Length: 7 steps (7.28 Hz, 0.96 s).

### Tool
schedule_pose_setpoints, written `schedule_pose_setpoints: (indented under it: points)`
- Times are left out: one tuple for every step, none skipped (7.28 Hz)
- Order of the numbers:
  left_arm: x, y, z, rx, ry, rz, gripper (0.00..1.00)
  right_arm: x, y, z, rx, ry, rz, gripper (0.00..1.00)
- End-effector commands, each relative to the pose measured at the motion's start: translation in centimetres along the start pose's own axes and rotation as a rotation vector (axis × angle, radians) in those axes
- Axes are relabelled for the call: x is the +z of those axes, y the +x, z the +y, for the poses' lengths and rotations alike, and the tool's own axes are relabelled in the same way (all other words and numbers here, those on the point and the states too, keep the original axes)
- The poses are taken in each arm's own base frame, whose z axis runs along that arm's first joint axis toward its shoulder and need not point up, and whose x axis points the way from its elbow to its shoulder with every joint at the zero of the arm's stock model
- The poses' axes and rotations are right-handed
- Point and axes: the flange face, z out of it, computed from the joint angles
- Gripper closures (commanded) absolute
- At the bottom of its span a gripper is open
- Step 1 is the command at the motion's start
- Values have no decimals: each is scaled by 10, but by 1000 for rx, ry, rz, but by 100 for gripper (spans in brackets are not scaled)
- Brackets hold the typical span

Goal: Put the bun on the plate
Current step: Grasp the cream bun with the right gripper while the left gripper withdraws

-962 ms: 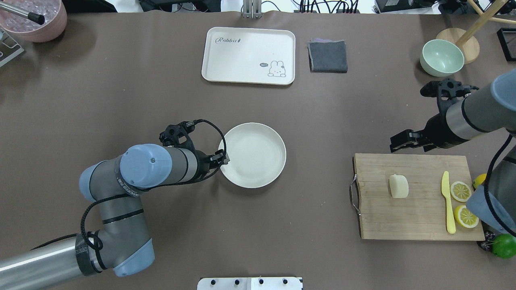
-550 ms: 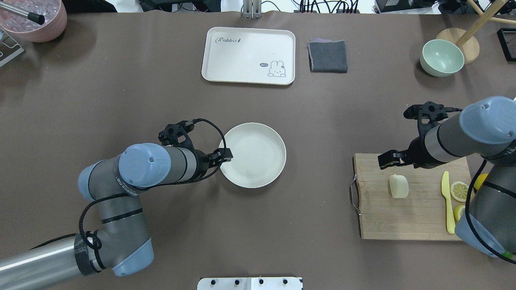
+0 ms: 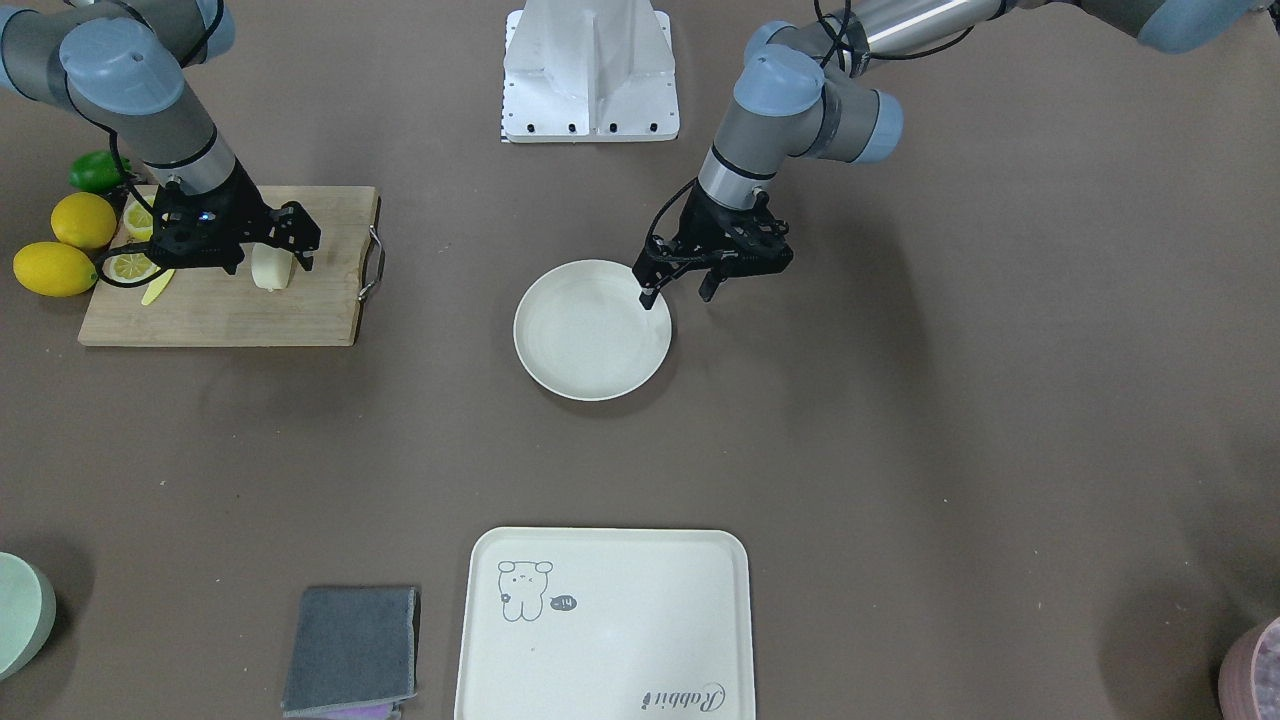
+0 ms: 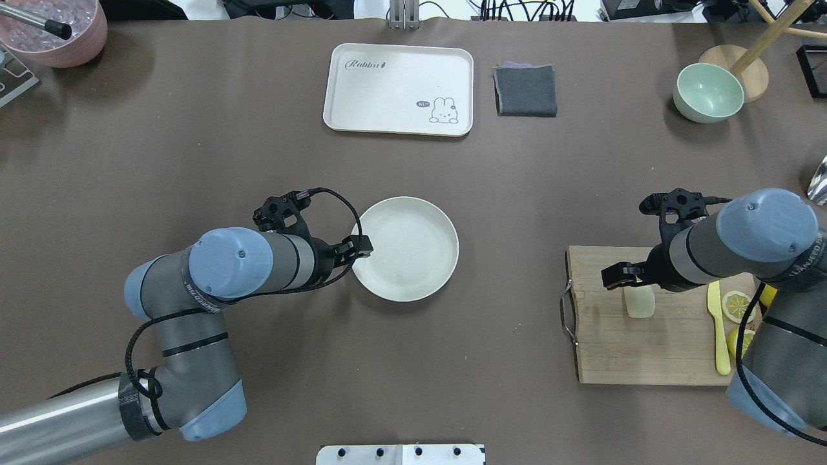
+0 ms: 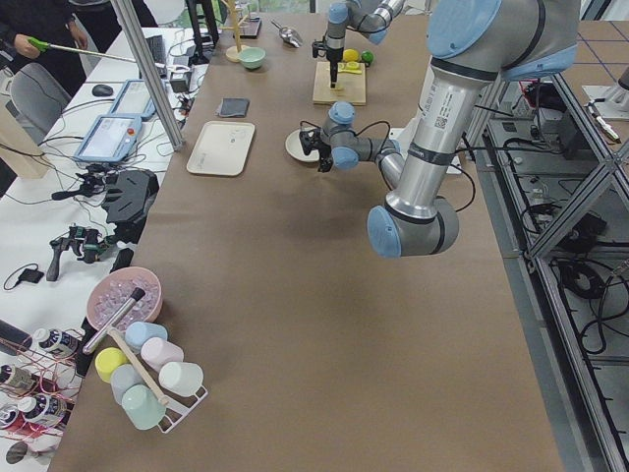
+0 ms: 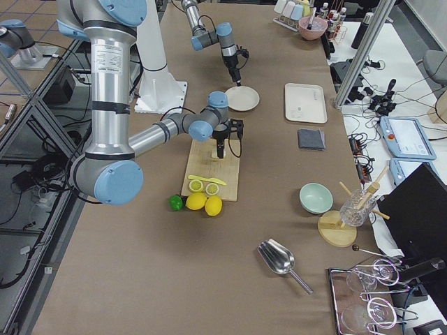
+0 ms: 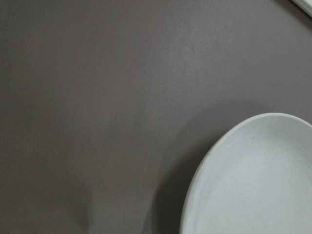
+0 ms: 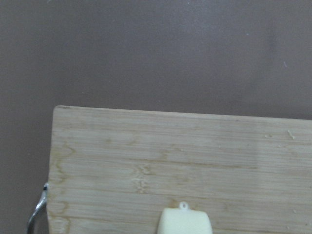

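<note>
Right gripper spread wide, one finger on each side of the bun, nothing clamped. Shown plainly only from the front. From overhead, one finger tucked under the wrist and the bun's far end covered. On the right wrist camera, just the bun's top edge at the bottom of the frame. Lies on the cutting board, well apart from the plate, long axis running away from the robot. Left gripper likewise parted, straddling the plate's rim.
</note>
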Motion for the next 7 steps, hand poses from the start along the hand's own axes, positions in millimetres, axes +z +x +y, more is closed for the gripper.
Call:
schedule_pose_setpoints:
  points:
    - [-13,0,-24,44,34,12,2,3,2,4,-14,8,-18,78]
    - [-19,-28,-35,77,47,-14,2,-1,-2,4,-18,12,-29,100]
    - [-25,-41,-55,127,73,-32,2,-9,-9,3,-24,20,-45,100]
    - [-31,-47,-79,158,100,-41,2,-19,-22,1,-33,32,-73,100]
    - [-44,-63,-107,298,135,-64,2,-32,-38,-8,-36,52,-101,100]
    - [-66,-84,-149,454,185,-105,2,-42,-63,-21,-42,68,-124,100]
    - [-81,-105,-187,456,202,-141,2,-54,-105,-35,-48,75,-127,100]
